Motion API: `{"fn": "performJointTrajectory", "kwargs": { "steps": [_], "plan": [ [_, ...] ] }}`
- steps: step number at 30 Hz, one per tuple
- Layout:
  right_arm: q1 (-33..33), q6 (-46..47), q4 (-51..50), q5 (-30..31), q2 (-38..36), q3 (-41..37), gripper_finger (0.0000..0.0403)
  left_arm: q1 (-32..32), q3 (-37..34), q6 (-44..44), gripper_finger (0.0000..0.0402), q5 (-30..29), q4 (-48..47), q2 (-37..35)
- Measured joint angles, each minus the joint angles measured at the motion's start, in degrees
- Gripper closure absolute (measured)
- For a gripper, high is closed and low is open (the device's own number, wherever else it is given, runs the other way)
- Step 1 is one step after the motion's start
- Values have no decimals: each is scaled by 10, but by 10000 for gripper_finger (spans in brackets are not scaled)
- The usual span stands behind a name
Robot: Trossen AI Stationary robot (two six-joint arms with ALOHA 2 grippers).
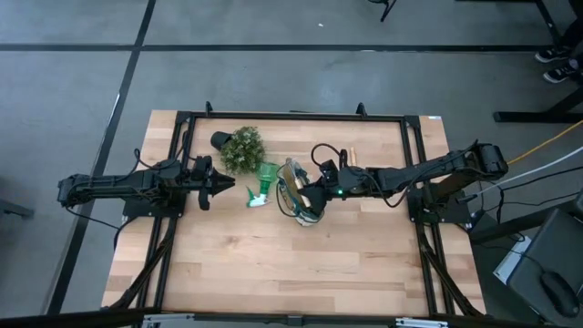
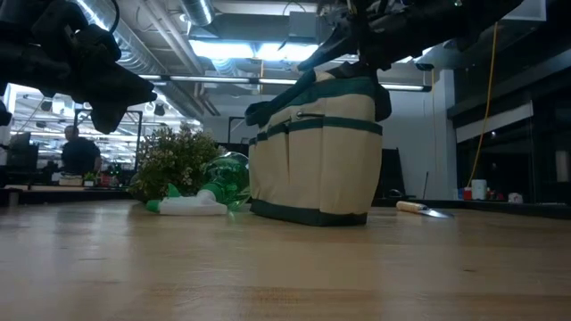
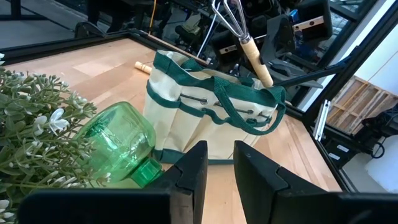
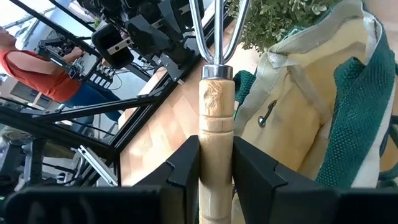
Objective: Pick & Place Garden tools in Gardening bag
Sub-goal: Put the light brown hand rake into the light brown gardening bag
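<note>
The beige gardening bag (image 1: 296, 196) with green trim stands upright on its base mid-table; it also shows in the low view (image 2: 312, 152). My right gripper (image 4: 216, 162) is shut on a wooden-handled tool with metal prongs (image 3: 249, 46), above the bag's opening. A green plastic bottle with a white head (image 1: 260, 187) lies on its side left of the bag. Another wooden-handled tool (image 2: 419, 208) lies flat on the table beyond the bag. My left gripper (image 3: 221, 165) is empty, a narrow gap between its fingers, left of the bottle. No pruning shears show. My right gripper pinches the tool's wooden handle (image 4: 216, 130) between its two fingers (image 4: 183, 168), coming from the table's right. The handle runs on past the fingertips, with the metal prongs (image 4: 214, 25) at the end away from the gripper. The tool is lifted clear of the table, tilted, beside the bag's rim (image 4: 292, 74).
A bushy green plant in a black pot (image 1: 241, 150) lies on its side at the far left, close to the bottle. A black frame (image 1: 291, 117) runs round the table's far and side edges. The near half of the wooden table (image 1: 291, 273) is bare. A person (image 4: 43, 68) shows beyond the table.
</note>
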Motion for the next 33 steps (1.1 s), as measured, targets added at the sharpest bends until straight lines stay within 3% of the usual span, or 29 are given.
{"fn": "performJointTrajectory", "kwargs": {
  "steps": [5, 16, 23, 33],
  "plan": [
    [0, 13, 11, -16, 0, 0, 307, 0, 0, 0, 329, 0, 0, 0],
    [1, 13, 1, -31, 0, 0, 227, 0, 0, 0, 329, 0, 0, 0],
    [1, 36, 10, -55, 0, 0, 210, 0, 0, 0, 329, 0, 0, 0],
    [6, -83, 86, -154, -17, 0, 210, 0, 0, 0, 329, 0, 0, 0]
  ]
}}
